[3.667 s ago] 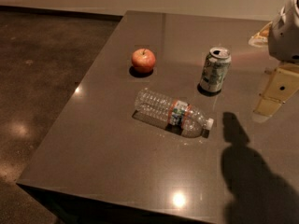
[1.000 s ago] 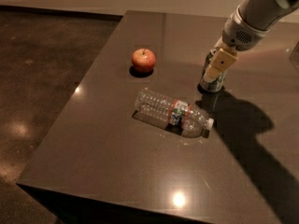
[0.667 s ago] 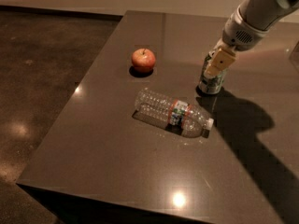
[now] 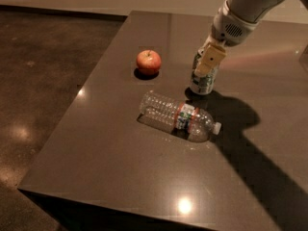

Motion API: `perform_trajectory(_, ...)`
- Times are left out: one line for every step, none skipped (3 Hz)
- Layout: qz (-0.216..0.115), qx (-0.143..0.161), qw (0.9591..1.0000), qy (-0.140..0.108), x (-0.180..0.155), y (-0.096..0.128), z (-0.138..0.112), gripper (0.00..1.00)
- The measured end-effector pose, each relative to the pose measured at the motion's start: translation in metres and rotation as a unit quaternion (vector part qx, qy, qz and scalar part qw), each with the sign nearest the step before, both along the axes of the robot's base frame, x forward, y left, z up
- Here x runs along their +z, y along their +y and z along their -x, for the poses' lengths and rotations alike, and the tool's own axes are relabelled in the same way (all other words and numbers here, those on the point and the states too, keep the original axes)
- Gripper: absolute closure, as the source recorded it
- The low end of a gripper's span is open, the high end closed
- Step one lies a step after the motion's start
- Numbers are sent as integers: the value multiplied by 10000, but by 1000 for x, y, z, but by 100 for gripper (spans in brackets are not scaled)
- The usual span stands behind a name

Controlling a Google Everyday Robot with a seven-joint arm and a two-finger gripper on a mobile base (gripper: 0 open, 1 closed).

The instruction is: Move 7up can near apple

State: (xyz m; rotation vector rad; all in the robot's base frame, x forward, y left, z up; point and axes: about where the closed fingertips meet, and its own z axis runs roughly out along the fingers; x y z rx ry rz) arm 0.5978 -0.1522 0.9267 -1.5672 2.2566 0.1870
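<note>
Dark table (image 4: 96,177), end effector (image 4: 208,64) at 7up can (image 4: 202,84) top, grip unclear, apple (image 4: 148,61) apart

The hand (image 4: 210,61) is at the top of the 7up can (image 4: 202,84); the counter (image 4: 120,167) lies bare between can and apple (image 4: 148,62); a lying bottle (image 4: 178,117) blocks just before the can

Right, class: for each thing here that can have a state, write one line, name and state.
7up can: upright, under the gripper.
apple: resting stem up, apart from the 7up can.
plastic bottle: lying on its side, capped.
gripper: at the 7up can's top.
</note>
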Motion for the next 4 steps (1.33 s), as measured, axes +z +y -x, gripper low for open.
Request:
perform_trajectory(-5,246,9997,47,-3,30,-4,100)
perform_trajectory(-32,443,9990,-50,-2,57,-13,100)
perform_trajectory(-85,547,9981,-267,3,75,-25,100)
perform_trajectory(2,596,9973,-431,5,82,-37,85)
